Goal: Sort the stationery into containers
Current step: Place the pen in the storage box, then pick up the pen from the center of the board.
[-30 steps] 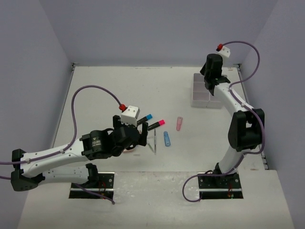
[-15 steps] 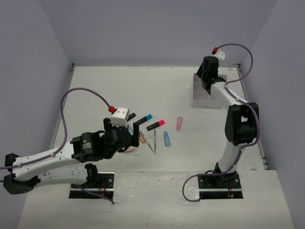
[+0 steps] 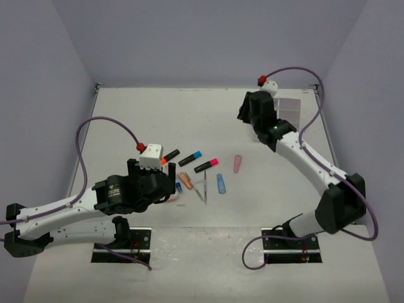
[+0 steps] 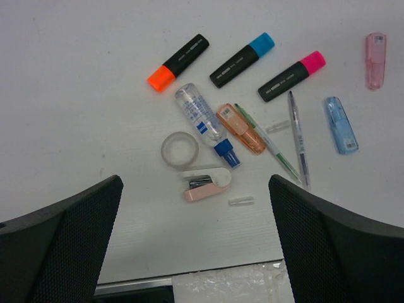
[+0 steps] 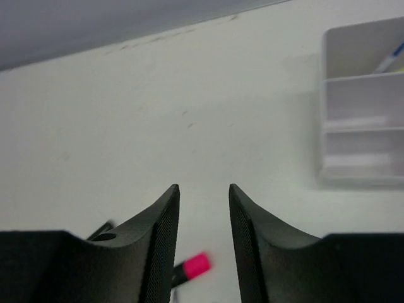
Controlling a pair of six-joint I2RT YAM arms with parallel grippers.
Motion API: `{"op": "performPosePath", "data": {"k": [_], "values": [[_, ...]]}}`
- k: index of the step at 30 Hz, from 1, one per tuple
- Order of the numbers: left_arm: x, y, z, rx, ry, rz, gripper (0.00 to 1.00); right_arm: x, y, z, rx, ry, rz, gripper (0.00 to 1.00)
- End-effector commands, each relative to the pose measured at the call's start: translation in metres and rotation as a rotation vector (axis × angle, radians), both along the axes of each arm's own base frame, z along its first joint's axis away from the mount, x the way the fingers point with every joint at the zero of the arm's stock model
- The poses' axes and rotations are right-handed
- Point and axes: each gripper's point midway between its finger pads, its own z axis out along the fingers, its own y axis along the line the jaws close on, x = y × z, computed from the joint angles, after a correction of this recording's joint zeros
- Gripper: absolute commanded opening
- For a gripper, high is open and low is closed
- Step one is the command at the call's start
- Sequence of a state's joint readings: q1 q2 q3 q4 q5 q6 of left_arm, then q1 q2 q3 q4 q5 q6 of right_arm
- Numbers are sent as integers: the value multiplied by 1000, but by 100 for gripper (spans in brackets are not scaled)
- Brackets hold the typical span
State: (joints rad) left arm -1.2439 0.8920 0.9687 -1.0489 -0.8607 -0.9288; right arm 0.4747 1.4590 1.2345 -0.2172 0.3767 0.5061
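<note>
The stationery lies in a cluster at the table's middle: orange (image 4: 178,61), blue (image 4: 242,59) and pink (image 4: 291,76) capped black highlighters, two thin pens (image 4: 298,139), a tape roll (image 4: 179,149), a copper piece (image 4: 240,129), a blue piece (image 4: 341,124) and a pink piece (image 4: 375,52). My left gripper (image 4: 196,252) is open and empty, above the near edge just short of the cluster (image 3: 172,184). The white organiser (image 3: 291,107) stands at the far right, partly hidden by my right arm. My right gripper (image 3: 245,113) is left of it, narrowly open and empty (image 5: 204,187).
A clear glue bottle with a blue cap (image 4: 206,124) and a pink and white stapler (image 4: 207,184) lie in the cluster. The organiser (image 5: 363,113) holds a pen in its far compartment (image 5: 388,60). The table's near edge shows under the left gripper.
My left arm has shifted slightly to the left, uncovering more of the cluster. My right arm has swung from over the organiser leftward toward the table's middle.
</note>
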Motion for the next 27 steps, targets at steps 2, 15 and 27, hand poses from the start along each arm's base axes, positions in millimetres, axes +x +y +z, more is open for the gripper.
{"op": "performPosePath", "data": {"k": [2, 15, 27], "values": [[7, 12, 8, 25, -45, 74, 100, -87, 58, -52, 22, 210, 151, 35], [3, 8, 6, -34, -32, 42, 100, -191, 153, -165, -97, 563, 350, 34], [-1, 3, 11, -89, -38, -8, 100, -202, 167, -202, -123, 636, 365, 30]]}}
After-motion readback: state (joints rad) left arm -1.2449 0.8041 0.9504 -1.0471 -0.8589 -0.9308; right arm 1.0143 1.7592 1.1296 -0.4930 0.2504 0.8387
